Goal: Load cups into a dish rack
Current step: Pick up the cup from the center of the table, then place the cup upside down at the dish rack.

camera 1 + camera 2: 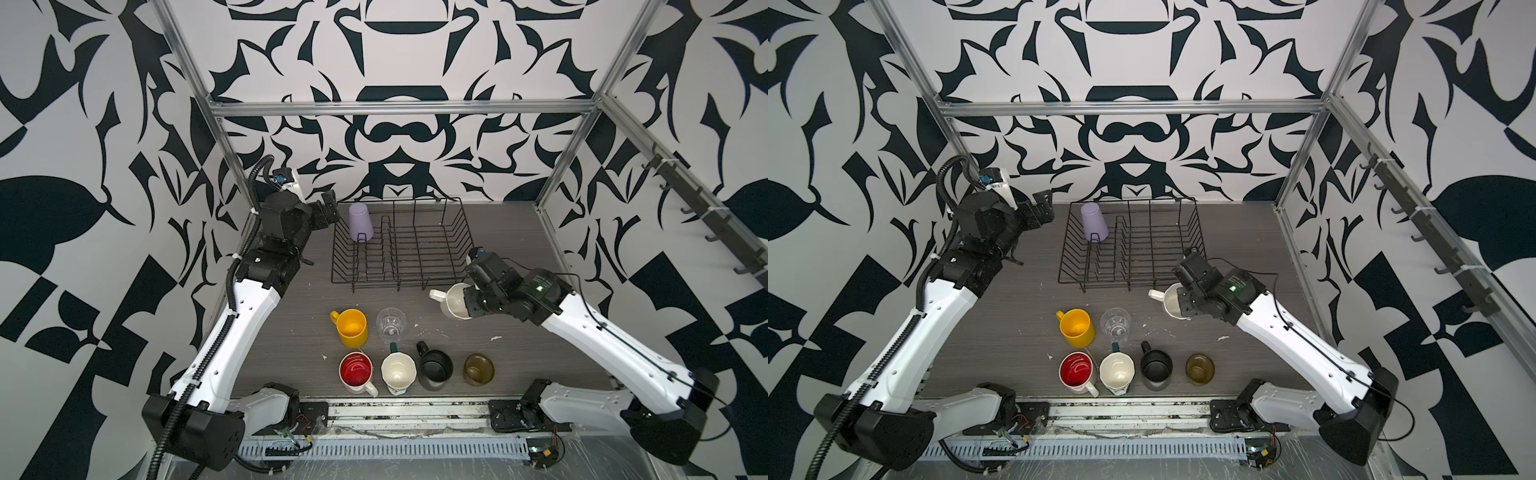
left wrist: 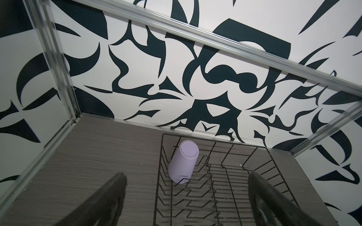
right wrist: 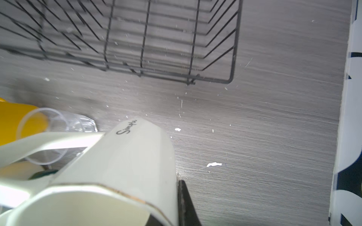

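The dish rack (image 1: 419, 249) sits at the back of the tabletop (image 1: 523, 232), its far rim near the patterned wall. A broad band of bare wood lies between its right side and the aluminium frame post (image 1: 557, 174). The lilac tumbler (image 1: 360, 222) stands upside down in the rack's far left corner, leaning on the flared wire side; the left wrist view shows its flat base uppermost. The left jaws hang just beside that corner, spread wide with nothing between them, apart from the tumbler.

The right jaws are clamped on the rim of the white faceted mug (image 1: 453, 301), which is tipped sideways just off the rack's near right corner, handle toward the middle. Only the right wrist view shows one dark finger (image 3: 186, 203) against the mug's outer wall and the script lettering on its side.

A strip of bare tabletop separates the rack's front rim from the other cups. The yellow mug (image 1: 352, 328) and clear glass (image 1: 391, 325) stand side by side. Nearer the front edge, the red-inside white mug (image 1: 356, 371), teal cream-inside mug (image 1: 398, 372), black mug (image 1: 435, 368) and olive-brown cup (image 1: 478, 369) form a row.
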Robot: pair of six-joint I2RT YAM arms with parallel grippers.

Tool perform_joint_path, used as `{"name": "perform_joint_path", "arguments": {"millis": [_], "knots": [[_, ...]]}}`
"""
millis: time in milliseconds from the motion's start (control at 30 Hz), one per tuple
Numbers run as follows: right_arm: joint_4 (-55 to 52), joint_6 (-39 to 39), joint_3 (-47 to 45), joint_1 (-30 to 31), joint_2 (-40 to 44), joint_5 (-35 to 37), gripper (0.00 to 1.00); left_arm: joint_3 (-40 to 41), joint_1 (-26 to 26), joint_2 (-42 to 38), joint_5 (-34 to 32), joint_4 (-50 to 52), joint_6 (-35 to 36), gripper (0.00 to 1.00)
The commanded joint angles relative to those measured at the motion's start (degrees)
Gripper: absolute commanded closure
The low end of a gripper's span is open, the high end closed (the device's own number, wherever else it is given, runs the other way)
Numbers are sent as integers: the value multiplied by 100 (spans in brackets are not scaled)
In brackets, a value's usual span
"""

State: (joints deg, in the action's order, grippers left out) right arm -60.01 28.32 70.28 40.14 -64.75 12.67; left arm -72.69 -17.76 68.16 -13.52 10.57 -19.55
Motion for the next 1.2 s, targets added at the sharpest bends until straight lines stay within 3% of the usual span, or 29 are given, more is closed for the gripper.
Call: {"name": "perform_joint_path", "arguments": {"millis": [0,200,367,700,1000,1167], "knots": [[577,-189,429,-416,342,-659,100,218,-4,-155,254,-523,-17,1],[1770,-223,284,-1713,221,-2479,100,832,1,-184,639,-1322,122,1],[2655,97,232,-2445,-80,-3827,100,1290,12,-147,1924,-2024,618,1],[3962,643,166,-2705,-389,-5375,100,1645,33,334,4844,-3603,304,1],[5011,1162,144,-2698,-428,-6223,100,2173,36,900,5845,-5964,-596,1],[5337,1265,196,-2620,-494,-6401,100,2194,22,1120,6228,-6711,-1028,1]]}}
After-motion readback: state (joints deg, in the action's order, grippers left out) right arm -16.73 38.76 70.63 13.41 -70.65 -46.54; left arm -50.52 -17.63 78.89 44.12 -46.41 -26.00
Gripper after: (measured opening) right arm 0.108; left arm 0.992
